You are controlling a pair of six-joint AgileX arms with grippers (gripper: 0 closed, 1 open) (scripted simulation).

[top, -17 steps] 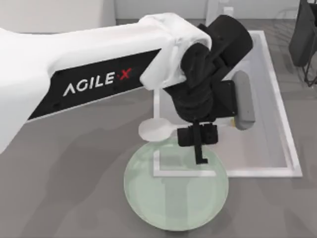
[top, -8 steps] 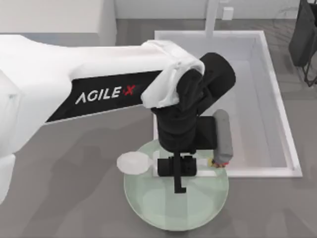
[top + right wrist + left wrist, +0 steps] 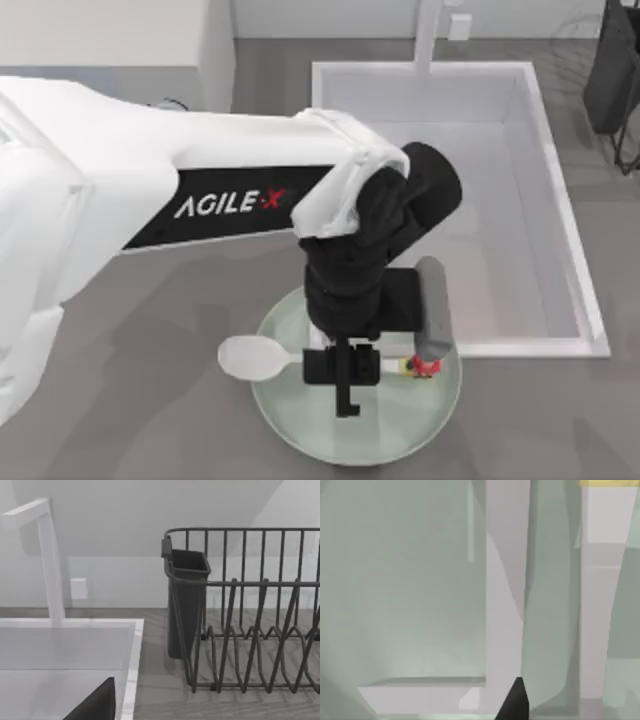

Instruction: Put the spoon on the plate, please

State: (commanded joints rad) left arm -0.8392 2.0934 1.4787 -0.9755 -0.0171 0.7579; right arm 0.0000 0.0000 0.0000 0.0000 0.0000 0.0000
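Note:
My left gripper (image 3: 346,380) hangs over the pale green plate (image 3: 380,430) near the table's front edge, shut on the white spoon's handle. The spoon (image 3: 248,357) lies crosswise: its oval bowl juts past the plate's left rim and its red-and-yellow tip (image 3: 421,367) sits above the plate's right part. Whether the spoon touches the plate I cannot tell. In the left wrist view the handle (image 3: 597,630) runs across the green plate (image 3: 410,590). A dark bit of my right gripper (image 3: 95,705) shows beside the sink in the right wrist view.
The white sink basin (image 3: 520,348) lies behind the plate, its front rim overlapped by the plate's far edge, with a white faucet (image 3: 428,30) at its back. A dark wire dish rack (image 3: 250,630) with a cutlery cup stands to the sink's right.
My left gripper has carried the spoon forward from above the sink's front rim and a little leftward, so most of the spoon is now over the plate. It also sits lower.

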